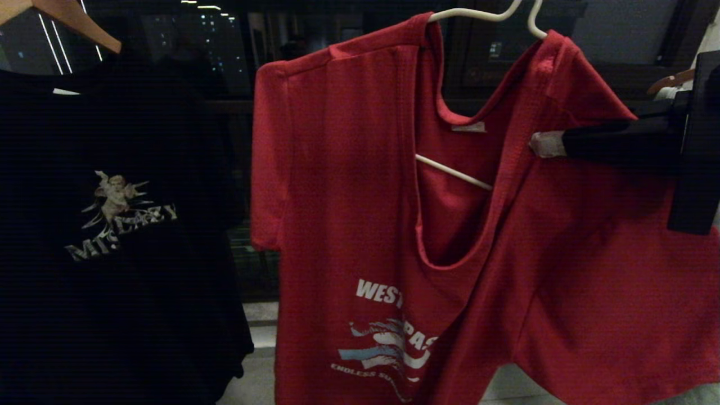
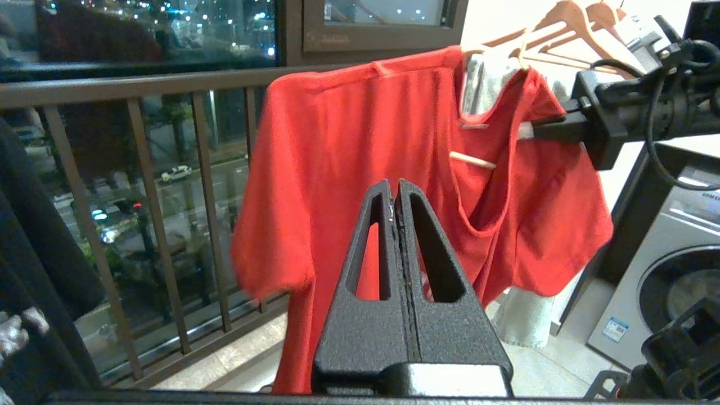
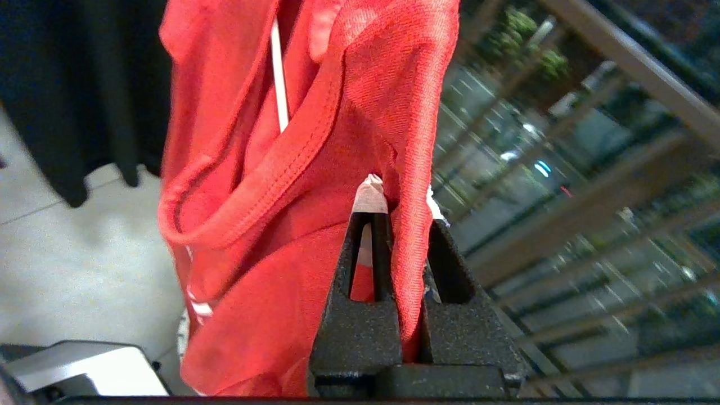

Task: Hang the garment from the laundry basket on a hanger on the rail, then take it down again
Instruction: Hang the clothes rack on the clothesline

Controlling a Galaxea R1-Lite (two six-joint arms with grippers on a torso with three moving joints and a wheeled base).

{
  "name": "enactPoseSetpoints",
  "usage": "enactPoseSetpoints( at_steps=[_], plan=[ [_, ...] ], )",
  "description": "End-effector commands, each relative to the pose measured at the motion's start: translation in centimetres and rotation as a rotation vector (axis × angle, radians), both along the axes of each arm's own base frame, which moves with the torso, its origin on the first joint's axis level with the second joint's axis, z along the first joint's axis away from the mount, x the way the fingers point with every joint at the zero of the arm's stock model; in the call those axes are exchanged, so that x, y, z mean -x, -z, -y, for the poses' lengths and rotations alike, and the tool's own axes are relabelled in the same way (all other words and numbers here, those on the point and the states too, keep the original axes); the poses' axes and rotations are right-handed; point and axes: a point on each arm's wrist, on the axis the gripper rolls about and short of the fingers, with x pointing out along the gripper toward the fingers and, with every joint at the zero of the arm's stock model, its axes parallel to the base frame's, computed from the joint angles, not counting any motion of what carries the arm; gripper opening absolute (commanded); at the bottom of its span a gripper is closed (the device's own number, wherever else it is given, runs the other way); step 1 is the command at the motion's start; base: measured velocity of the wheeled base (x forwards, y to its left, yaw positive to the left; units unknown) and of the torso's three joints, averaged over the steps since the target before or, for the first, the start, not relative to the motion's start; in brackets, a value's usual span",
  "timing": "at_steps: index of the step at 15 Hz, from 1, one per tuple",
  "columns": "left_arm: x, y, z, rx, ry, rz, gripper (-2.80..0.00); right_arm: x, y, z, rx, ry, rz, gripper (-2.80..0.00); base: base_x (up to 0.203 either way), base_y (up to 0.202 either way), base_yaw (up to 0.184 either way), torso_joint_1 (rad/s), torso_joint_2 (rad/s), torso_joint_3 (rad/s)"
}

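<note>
Hanging from the white wire hanger (image 1: 488,15), the garment (image 1: 349,185) sits unevenly: its left shoulder is draped over the wire, and the neckline sags low, exposing the hanger's lower bar across the opening. The "WEST" lettering and wavy graphic show on the chest.

Right pincer (image 1: 541,144): reaches in level from the right side of the head view and is pinching a fold of the garment near its right shoulder; the right wrist view shows red cloth clamped between the two fingers.

Left pincer (image 2: 398,188): pressed together with nothing in it, held in front of the garment and apart from it.

Adjacent items: a black T-shirt (image 1: 112,225) with an angel print hangs just beside the garment on a wooden hanger (image 1: 67,17). A washing machine (image 2: 664,270) stands to the right. Brown window railing (image 2: 152,169) runs behind the garment.
</note>
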Motion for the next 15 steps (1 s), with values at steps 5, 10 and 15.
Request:
enactPoseSetpoints(
  at_steps=[5, 10, 15],
  plan=[
    [-0.1, 0.0, 0.1, -0.002, -0.001, -0.002, -2.80, 2.2, 2.6, 3.1, 0.027, 0.072, -0.032, -2.80, 0.000, 0.000, 0.000, 0.246, -0.56, -0.321],
    [-0.5, 1.0, 0.4, -0.076, -0.019, 0.008, -2.80, 3.0, 4.3, 4.6, 0.045, 0.135, -0.060, -2.80, 0.000, 0.000, 0.000, 0.248, -0.55, -0.303],
    [-0.7, 2.3, 0.5, -0.203, -0.065, -0.058, -2.80, 3.8, 5.4, 5.2, 0.055, 0.139, -0.075, -2.80, 0.000, 0.000, 0.000, 0.166, -0.36, -0.197]
  ],
)
